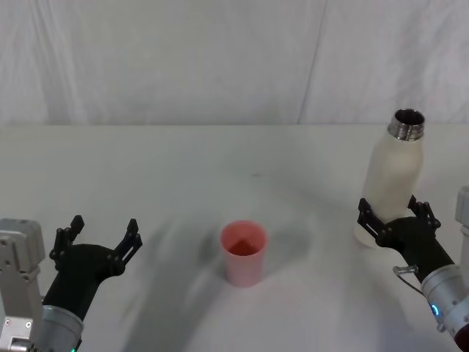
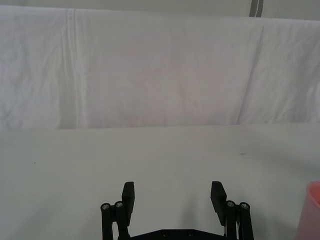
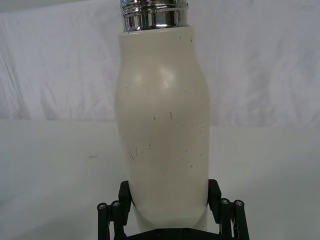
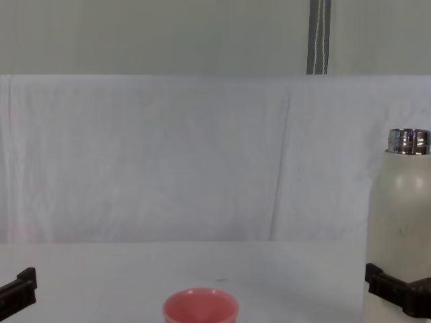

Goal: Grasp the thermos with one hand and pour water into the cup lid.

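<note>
The right claw (image 1: 397, 218) sits low on the white bench (image 1: 183, 169) with its fingers (image 3: 214, 195) set around the base of the thermos (image 1: 394, 176), one on each side and close against its wall; whether they press it firmly cannot be told. The thermos stands upright between them, its steel neck uncapped. The cup lid (image 1: 244, 253) stands upright well to this claw's left, roughly midway between the two claws. The left claw (image 1: 100, 236) rests near the bench's near edge, fingers spread apart and holding nothing, the cup lid off to its right.
</note>
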